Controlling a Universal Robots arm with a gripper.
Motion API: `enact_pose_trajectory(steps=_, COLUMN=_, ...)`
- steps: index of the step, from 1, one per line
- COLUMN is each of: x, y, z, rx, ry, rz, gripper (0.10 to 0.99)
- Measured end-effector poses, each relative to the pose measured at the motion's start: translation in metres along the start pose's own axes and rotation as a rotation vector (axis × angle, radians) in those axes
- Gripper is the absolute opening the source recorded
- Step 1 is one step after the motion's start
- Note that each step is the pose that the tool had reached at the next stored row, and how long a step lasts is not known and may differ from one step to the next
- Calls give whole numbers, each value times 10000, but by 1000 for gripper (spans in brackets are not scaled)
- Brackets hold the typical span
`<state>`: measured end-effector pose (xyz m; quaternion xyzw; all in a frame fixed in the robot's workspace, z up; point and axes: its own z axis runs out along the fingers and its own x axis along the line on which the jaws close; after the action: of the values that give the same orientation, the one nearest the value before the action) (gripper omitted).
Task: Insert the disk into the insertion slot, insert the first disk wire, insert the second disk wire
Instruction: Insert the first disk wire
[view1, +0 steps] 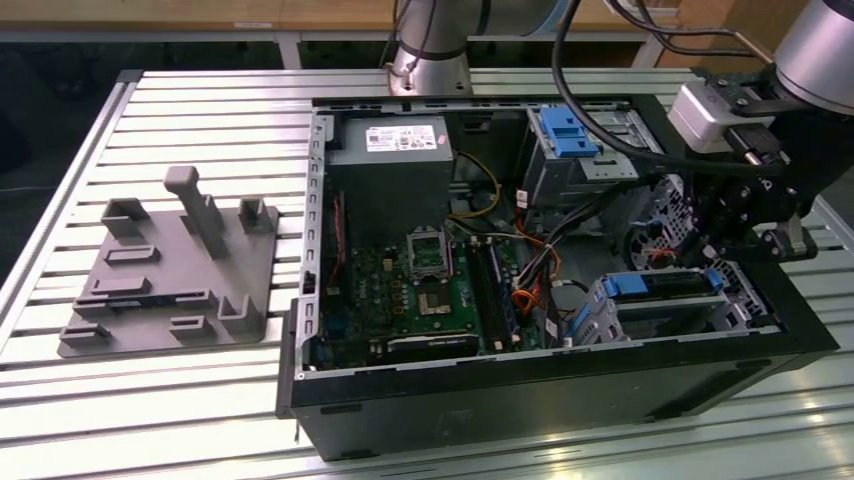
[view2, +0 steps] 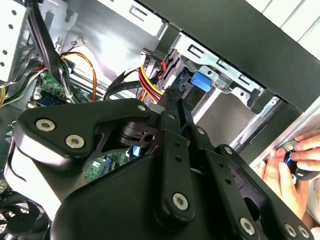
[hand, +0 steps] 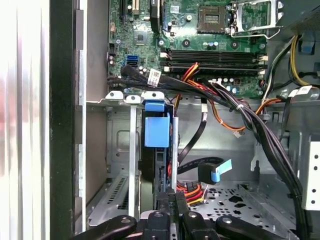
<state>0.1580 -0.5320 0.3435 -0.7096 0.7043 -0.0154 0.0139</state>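
Observation:
The disk (view1: 663, 285), in its blue carrier, sits inside the insertion slot (view1: 750, 300), a small metal cage at the case's corner on the exterior view's right. In the first wrist view the disk's blue tab (hand: 156, 131) stands edge-on between the slot's walls (hand: 116, 145). My gripper (hand: 172, 196) hangs just above the disk's end, fingers nearly closed. A red, yellow and black disk wire (hand: 194, 189) ends right at the fingertips. A second black wire with a blue tag (hand: 211, 172) lies loose beside it. In the second wrist view the gripper (view2: 171, 95) points at the blue tab (view2: 202, 80).
The open computer case holds a green motherboard (view1: 427, 290), a grey power-supply box (view1: 390, 140) and a taller bay with a blue latch (view1: 574, 135). Thick black cables (hand: 260, 135) run close by. A grey fixture plate (view1: 167, 270) lies on the slatted table. A person's hand (view2: 290, 162) is outside the case.

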Motion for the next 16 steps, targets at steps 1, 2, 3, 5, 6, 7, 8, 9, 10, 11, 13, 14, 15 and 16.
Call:
enact_pose_trajectory(steps=1, x=0, y=-3, z=0, rx=-4, ry=48, rz=31, gripper=165)
enact_pose_trajectory(steps=2, x=0, y=-6, z=-1, rx=-9, ry=111, rz=59, gripper=165)
enact_pose_trajectory(steps=3, x=0, y=-9, z=0, rx=-14, ry=159, rz=79, gripper=165)
enact_pose_trajectory(steps=5, x=-3, y=-11, z=2, rx=-20, ry=198, rz=86, gripper=165)
enact_pose_trajectory(steps=6, x=-5, y=-12, z=2, rx=-21, ry=222, rz=86, gripper=165)
enact_pose_trajectory(steps=7, x=-8, y=-12, z=3, rx=-21, ry=230, rz=85, gripper=165)
enact_pose_trajectory(steps=8, x=-11, y=-13, z=4, rx=-22, ry=232, rz=84, gripper=165)
enact_pose_trajectory(steps=9, x=-12, y=-13, z=4, rx=-22, ry=240, rz=83, gripper=165)
enact_pose_trajectory(steps=10, x=-20, y=-13, z=3, rx=-22, ry=258, rz=83, gripper=165)
enact_pose_trajectory(steps=11, x=-37, y=-13, z=3, rx=-22, ry=276, rz=82, gripper=165)
enact_pose_trajectory(steps=13, x=-71, y=-13, z=3, rx=-25, ry=340, rz=79, gripper=165)
enact_pose_trajectory(steps=14, x=-85, y=-13, z=3, rx=-32, ry=394, rz=78, gripper=165)
enact_pose_trajectory(steps=15, x=-93, y=-14, z=3, rx=-49, ry=449, rz=75, gripper=165)
enact_pose_trajectory(steps=16, x=-99, y=-15, z=3, rx=-72, ry=511, rz=72, gripper=165)
